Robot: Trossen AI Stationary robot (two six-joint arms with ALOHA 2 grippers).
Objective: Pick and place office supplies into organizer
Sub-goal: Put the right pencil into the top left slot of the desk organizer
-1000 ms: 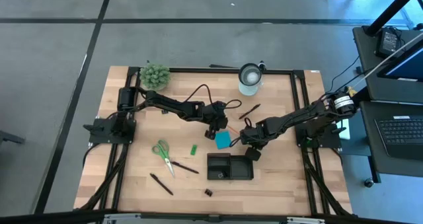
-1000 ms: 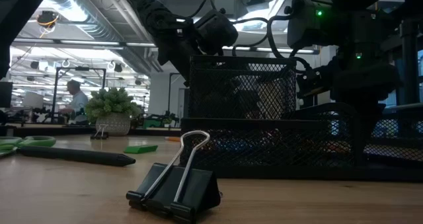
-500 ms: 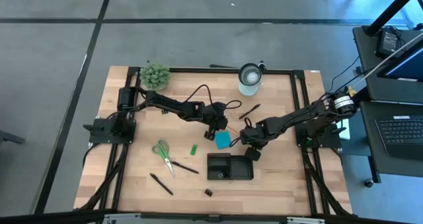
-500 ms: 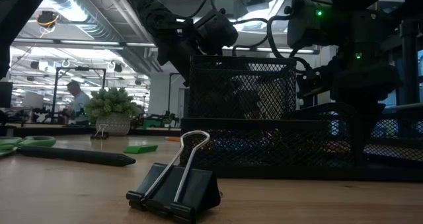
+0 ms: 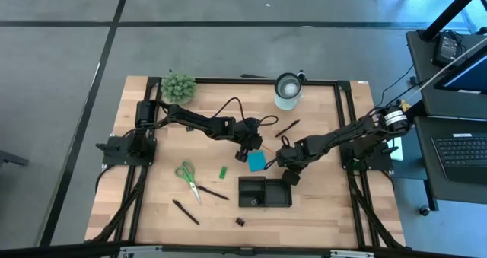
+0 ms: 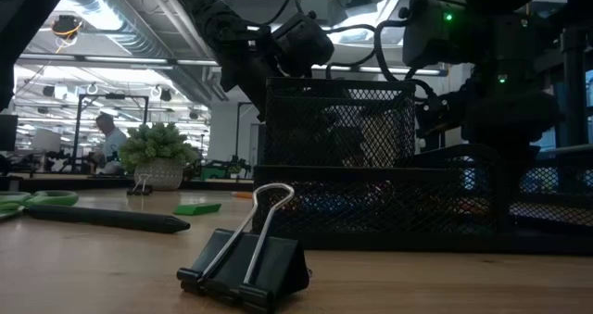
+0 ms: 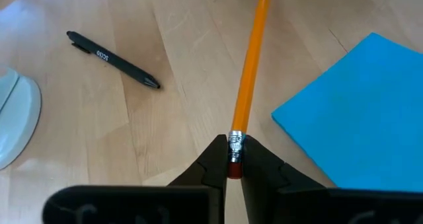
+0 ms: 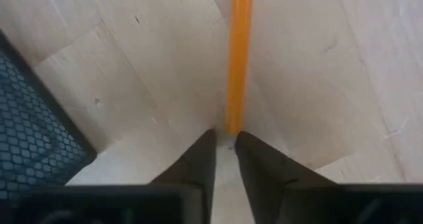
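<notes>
Pencil (image 7: 250,65) is lying on the table beside the blue pad (image 7: 357,118); your left gripper (image 7: 232,159) is clamping its eraser end for lifting toward the organizer (image 5: 265,192). Your right gripper (image 8: 225,145) is standing slightly parted at the pencil's other end, gripping nothing.

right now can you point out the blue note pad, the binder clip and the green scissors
blue note pad (image 7: 350,112), left wrist view, middle of its top face
binder clip (image 6: 248,268), low view, its black body
green scissors (image 5: 185,171), high view, the handles
</notes>
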